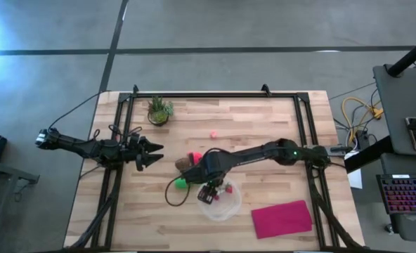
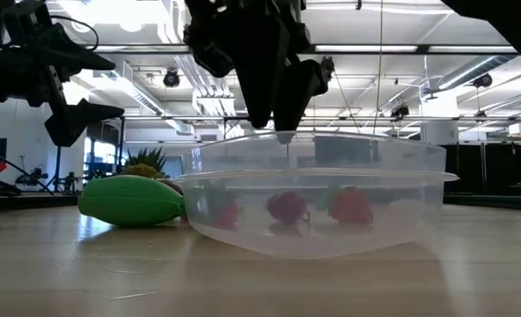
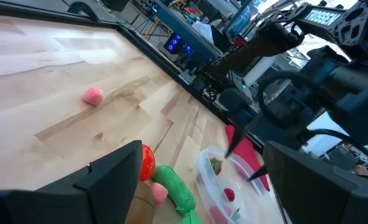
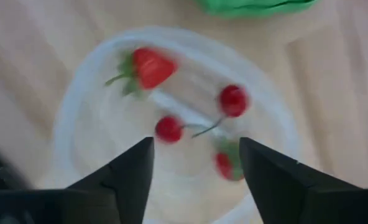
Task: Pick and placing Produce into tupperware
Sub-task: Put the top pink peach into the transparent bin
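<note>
While the right claw (image 4: 196, 163) is held spread and empty directly over the tupperware (image 4: 78, 106), a straight lift is advised so the rim is not caught. Beneath it, a strawberry (image 4: 148, 67) and cherries (image 4: 232, 99) are seen inside. Beyond the rim, a green piece (image 2: 130, 201) lies on the worktop (image 1: 264, 123). The high view shows a pink bit (image 1: 213, 133) farther off and the left claw (image 1: 152, 154), released, well apart.

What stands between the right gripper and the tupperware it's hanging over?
Nothing visible. The right gripper hangs open directly over the tupperware, which has no lid on it, and the wrist view looks straight down on a strawberry and cherries inside it. The left gripper waits open, well off to the side.
</note>
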`<state>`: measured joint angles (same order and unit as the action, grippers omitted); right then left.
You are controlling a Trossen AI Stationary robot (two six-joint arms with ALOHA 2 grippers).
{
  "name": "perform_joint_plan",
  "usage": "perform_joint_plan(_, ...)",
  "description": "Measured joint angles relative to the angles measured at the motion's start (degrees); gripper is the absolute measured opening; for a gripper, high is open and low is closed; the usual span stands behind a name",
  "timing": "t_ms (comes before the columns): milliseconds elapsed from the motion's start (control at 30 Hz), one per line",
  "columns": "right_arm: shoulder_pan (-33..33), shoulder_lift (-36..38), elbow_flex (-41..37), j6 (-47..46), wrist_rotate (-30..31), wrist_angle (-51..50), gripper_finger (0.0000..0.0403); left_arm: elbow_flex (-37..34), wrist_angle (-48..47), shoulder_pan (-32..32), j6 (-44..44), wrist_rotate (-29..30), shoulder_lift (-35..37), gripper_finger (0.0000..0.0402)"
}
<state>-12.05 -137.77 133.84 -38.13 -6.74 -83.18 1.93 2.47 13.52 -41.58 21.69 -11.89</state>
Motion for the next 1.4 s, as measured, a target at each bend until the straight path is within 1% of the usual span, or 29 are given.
perform_joint_plan(100,1.76,0.98,0.88,1.21,4.29,-1.03,0.0248,0.00,-0.03,0.01,0.00,-0.01,-0.07,0.0320)
perform_joint_plan(167,4.56,2.10,1.22,2.58,4.18,-1.40,0.0251,0.00,0.12,0.00,0.00,0.01,0.00,0.0320)
perform_joint_plan(233,8.39,2.55,1.23,3.94,2.50,-2.57,0.0249,0.00,0.01,0.00,0.00,-0.01,0.01,0.0320)
perform_joint_plan(433,19.93,1.21,0.92,7.23,2.40,-3.00,0.0239,0.00,0.00,0.02,0.00,-0.01,-0.01,0.0320)
perform_joint_plan(533,23.24,0.77,0.88,10.98,4.48,-3.09,0.0238,0.00,-0.05,0.02,0.00,-0.01,-0.01,0.0320)
perform_joint_plan(633,25.37,0.76,0.85,12.12,5.28,-2.38,0.0238,0.00,0.08,0.00,0.00,0.01,-0.06,0.0320)
perform_joint_plan(833,27.54,0.76,-0.42,12.61,5.38,5.03,0.0238,0.01,0.02,0.00,0.00,-0.01,-0.04,0.0320)
perform_joint_plan(933,28.20,0.76,-2.70,11.42,5.31,9.03,0.0238,0.00,0.05,0.00,0.00,-0.01,-0.06,0.0320)
perform_joint_plan(1067,29.06,0.76,-7.25,10.31,5.38,9.94,0.0238,0.00,0.05,0.00,0.00,0.00,0.01,0.0320)
perform_joint_plan(1200,29.10,0.76,-10.90,10.90,9.83,11.44,0.0238,0.00,0.05,0.00,0.00,-0.01,-0.03,0.0320)
perform_joint_plan(1400,29.04,0.74,-13.84,11.45,8.25,16.61,0.0238,0.00,0.05,0.00,0.00,0.01,-0.01,0.0320)
